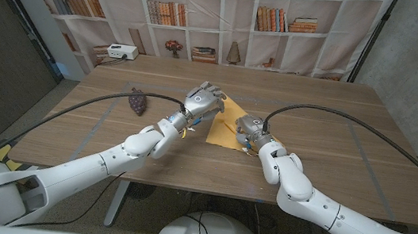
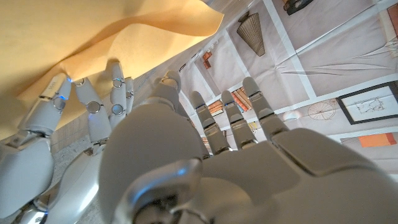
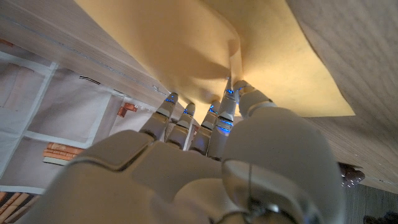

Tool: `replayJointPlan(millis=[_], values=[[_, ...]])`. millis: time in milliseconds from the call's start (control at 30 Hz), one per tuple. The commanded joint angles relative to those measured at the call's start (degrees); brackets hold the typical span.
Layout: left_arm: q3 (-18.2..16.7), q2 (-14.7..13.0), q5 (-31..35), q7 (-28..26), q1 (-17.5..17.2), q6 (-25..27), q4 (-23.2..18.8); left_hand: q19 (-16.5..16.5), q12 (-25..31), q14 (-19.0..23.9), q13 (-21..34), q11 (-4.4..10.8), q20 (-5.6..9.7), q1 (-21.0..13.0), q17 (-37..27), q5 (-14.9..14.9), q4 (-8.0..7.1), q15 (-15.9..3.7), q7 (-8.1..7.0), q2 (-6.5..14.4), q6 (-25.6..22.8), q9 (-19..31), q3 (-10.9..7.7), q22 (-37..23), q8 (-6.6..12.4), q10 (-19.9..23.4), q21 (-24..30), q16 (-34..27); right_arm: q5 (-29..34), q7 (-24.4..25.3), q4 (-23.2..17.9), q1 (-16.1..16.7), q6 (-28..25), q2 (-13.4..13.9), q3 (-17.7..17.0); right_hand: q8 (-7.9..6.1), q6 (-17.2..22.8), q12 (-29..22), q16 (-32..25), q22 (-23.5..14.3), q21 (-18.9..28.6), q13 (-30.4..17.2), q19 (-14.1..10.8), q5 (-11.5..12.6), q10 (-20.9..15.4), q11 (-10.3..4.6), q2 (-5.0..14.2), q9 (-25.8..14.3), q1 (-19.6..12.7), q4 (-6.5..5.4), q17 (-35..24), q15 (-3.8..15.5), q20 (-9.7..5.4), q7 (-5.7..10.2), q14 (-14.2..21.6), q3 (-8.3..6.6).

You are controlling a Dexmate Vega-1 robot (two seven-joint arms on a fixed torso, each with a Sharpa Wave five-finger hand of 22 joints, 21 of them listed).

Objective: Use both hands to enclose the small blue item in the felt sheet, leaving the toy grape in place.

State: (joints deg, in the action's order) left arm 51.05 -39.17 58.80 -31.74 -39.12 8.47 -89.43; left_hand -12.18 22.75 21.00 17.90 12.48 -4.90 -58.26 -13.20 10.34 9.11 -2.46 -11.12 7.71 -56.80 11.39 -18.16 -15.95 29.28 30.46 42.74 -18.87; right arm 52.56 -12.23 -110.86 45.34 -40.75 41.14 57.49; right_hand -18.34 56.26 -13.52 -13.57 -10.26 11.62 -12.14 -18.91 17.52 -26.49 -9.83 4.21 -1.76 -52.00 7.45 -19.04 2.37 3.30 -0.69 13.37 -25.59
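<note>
Right hand (image 3: 205, 168) is closest to the lens in its wrist view: fingers (image 3: 225, 112) together, tips under a raised fold of the yellow felt sheet (image 3: 205, 43). Looks like it's gripping or lifting that edge, but whether the thumb closes a pinch on it I can't tell.

Left hand (image 2: 205, 168) in its own wrist view: fingers (image 2: 233, 118) extended, slightly apart, nothing visibly in them. The right hand's fingers (image 2: 93, 106) show beside it, touching the lifted felt (image 2: 124, 43). In the head view the left hand (image 1: 203, 100) sits on or just over the sheet's left edge (image 1: 228, 127); contact not clear.

Small blue item: not identifiable in any view. The blue glints on the fingers are the hands' own lights, not the item. Probably under the felt or behind the hands; can't confirm.

Toy grape (image 1: 137, 100) sits on the table (image 1: 337, 117) left of the sheet, well apart from both hands, untouched.

Progress, my read: wrap is underway, one edge is up and curling, sheet otherwise mostly flat. Not enclosed yet. Left: fold over, close the other side, keep clear of the grape.
</note>
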Motion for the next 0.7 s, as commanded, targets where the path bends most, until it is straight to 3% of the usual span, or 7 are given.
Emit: replayJointPlan(millis=[33,133,167,200,267,467,700], values=[[2.3,-1.5,-5.5,17.4,4.2,-1.3,-4.4,2.0,-1.3,-3.7,0.5,-0.58,-0.41,-0.1,-0.8,0.1,-0.24,-6.49,1.78,-1.2,-2.7,0.3,0.46,-0.4,0.37,-3.3,0.8,1.7,-0.4,-3.9,-0.8,0.4,-0.3,1.0,-0.6,-0.33,7.5,0.4,-0.5,-0.2,0.0,-0.3,0.0,-0.4,0.2,-0.04,0.61,-9.7,-0.3,0.13,-0.1,5.91,-0.08,5.83,-0.3,0.53],[1.9,-3.2,-8.9,30.4,5.6,-1.9,-8.8,8.3,-4.8,-9.1,0.9,-1.33,-2.39,7.9,-1.3,1.0,-2.95,-3.73,1.49,-6.8,6.1,0.5,5.44,-0.4,-3.22,-10.8,0.8,4.2,-0.6,-3.7,-0.6,0.3,0.0,1.0,-0.7,-0.37,7.7,0.4,-0.5,-0.2,0.0,-0.3,0.0,-0.5,0.0,-0.05,0.74,-9.7,-0.3,0.18,-0.1,5.95,-0.05,5.68,-0.4,0.78],[1.5,-3.5,-11.3,34.7,6.2,-2.5,-9.7,12.5,-5.9,-12.0,1.1,-2.03,-4.25,13.3,-1.4,1.4,-5.33,-1.54,3.52,-7.2,9.1,0.1,7.49,-0.7,-5.29,-12.9,0.2,5.3,-0.4,-3.5,-0.5,0.2,0.1,1.0,-0.6,-0.4,7.8,0.4,-0.5,-0.2,0.0,-0.3,0.0,-0.5,0.0,-0.05,0.77,-9.7,-0.4,0.21,-0.1,5.98,-0.06,5.73,-0.4,0.86],[1.6,-3.8,-12.1,38.9,7.0,-2.6,-10.5,15.3,-7.0,-13.9,1.2,-3.88,-5.48,15.5,-1.4,1.7,-6.08,-0.14,4.98,-7.3,14.3,-0.2,8.26,-0.9,-8.29,-15.4,-0.1,6.0,-0.4,-3.4,-0.4,0.2,0.2,1.0,-0.6,-0.38,7.8,0.4,-0.6,-0.2,0.0,-0.3,0.0,-0.6,0.0,-0.08,0.78,-9.7,-0.4,0.22,-0.1,5.99,-0.04,5.71,-0.4,0.88],[1.4,-4.0,-13.6,43.4,7.8,-3.2,-11.2,18.5,-8.0,-17.3,1.3,-6.43,-6.6,17.3,-1.2,1.9,-6.53,2.33,6.62,-7.2,17.6,-0.2,8.81,-1.3,-10.68,-18.0,-0.5,7.1,-0.6,-3.2,-0.4,0.2,0.5,1.0,-0.7,-0.42,7.9,0.5,-0.6,-0.2,0.1,-0.3,0.0,-0.6,0.0,-0.09,0.85,-9.7,-0.5,0.27,-0.2,6.01,-0.09,5.72,-0.5,1.03],[1.5,-4.5,-14.7,54.2,9.7,-3.1,-13.8,23.0,-9.3,-21.8,1.4,-9.07,-7.08,18.9,-0.8,2.2,-6.45,5.07,5.95,-7.7,20.3,-0.1,9.49,-2.0,-13.24,-22.0,-1.0,8.0,-0.8,-2.6,-0.2,0.2,1.0,1.0,-0.9,-0.36,8.0,0.5,-0.7,-0.2,0.1,-0.4,0.0,-0.8,-0.1,-0.03,0.97,-9.8,-0.7,0.42,-0.2,5.97,0.0,5.66,-0.5,1.43],[1.2,-5.3,-14.8,62.8,10.9,-2.4,-16.9,24.4,-9.9,-23.6,1.1,-9.37,-7.18,17.2,-0.2,2.6,-4.65,5.93,2.87,-8.6,18.2,0.2,9.27,-2.1,-12.86,-24.0,-1.0,8.0,-0.6,-2.5,-0.2,0.3,1.2,1.1,-0.8,-0.4,8.2,0.5,-0.8,-0.2,0.2,-0.4,-0.1,-0.9,-0.3,0.15,1.14,-9.8,-0.9,0.51,-0.2,5.74,0.06,5.53,-0.6,1.81]])
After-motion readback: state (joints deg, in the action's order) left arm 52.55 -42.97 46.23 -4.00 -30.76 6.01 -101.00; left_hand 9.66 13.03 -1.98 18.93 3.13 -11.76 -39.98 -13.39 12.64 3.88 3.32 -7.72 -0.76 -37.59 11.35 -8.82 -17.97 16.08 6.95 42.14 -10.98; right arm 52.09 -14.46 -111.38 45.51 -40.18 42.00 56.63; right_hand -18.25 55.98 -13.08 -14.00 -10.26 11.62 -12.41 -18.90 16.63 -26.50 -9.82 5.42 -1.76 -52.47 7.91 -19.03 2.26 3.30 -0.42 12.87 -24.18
